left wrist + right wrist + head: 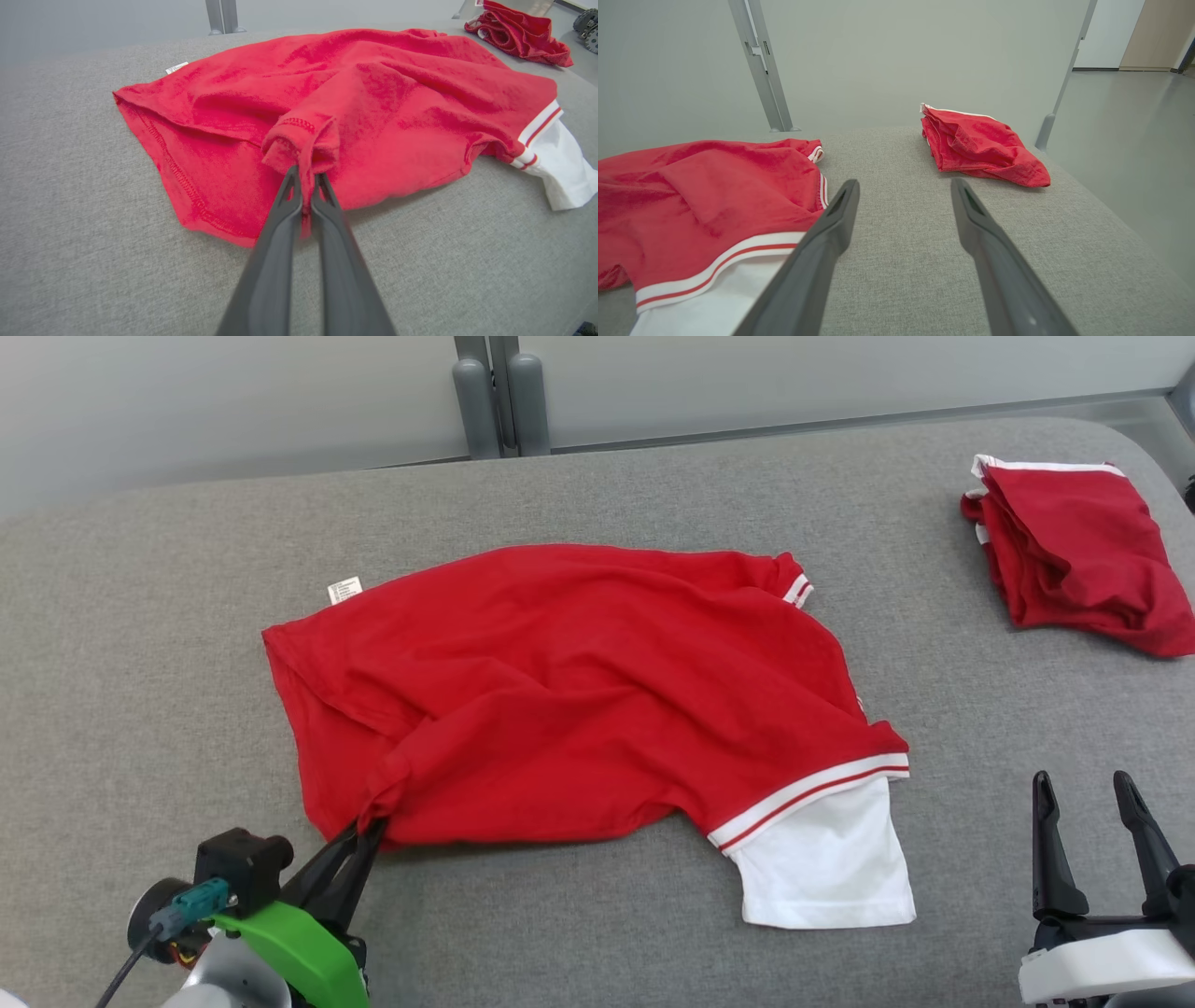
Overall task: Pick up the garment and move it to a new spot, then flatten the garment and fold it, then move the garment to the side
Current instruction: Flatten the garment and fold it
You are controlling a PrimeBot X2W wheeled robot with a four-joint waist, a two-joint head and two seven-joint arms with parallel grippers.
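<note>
A red garment (579,691) with white-striped trim and a white sleeve (826,859) lies rumpled across the middle of the grey table (140,663). My left gripper (366,829) is shut on a bunched fold of its near-left hem; in the left wrist view that gripper (306,175) pinches the red cloth (303,140) between its dark fingers. At the lower right my right gripper (1083,789) stands open over bare table, just right of the white sleeve. The right wrist view has that gripper (903,186) open, with the garment (705,196) to its left.
A second red garment (1074,551) lies folded at the table's far right corner, also seen as a folded pile (980,144) ahead of my right gripper. Grey posts (499,397) stand behind the table's back edge. A white label (344,589) sticks out at the garment's far left.
</note>
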